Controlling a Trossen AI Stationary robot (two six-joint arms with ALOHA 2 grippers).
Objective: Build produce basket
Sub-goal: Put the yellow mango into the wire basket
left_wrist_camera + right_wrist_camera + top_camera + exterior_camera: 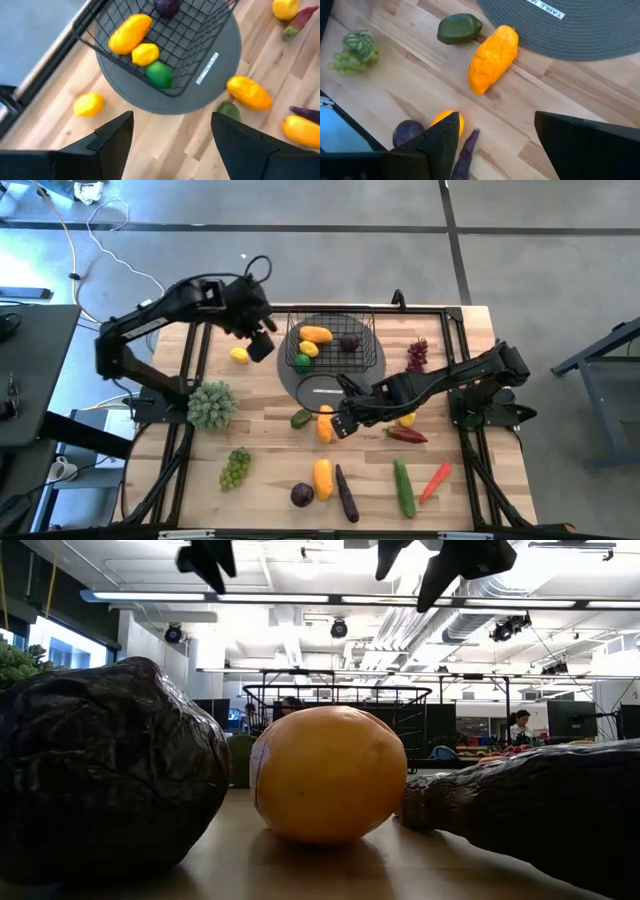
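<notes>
right gripper fingers spread, above orange piece; left gripper beside basket.

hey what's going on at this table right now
A two-armed robot is filling a wire basket with toy produce. Four pieces already lie in it; many more are scattered on the table. The right claw hangs open over an orange piece beside the grey mat, holding nothing. The left claw is open and empty near a lemon left of the basket.

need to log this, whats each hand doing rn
left hand: open, empty, above the lemon by the basket.
right hand: open, empty, over the orange piece.
</notes>
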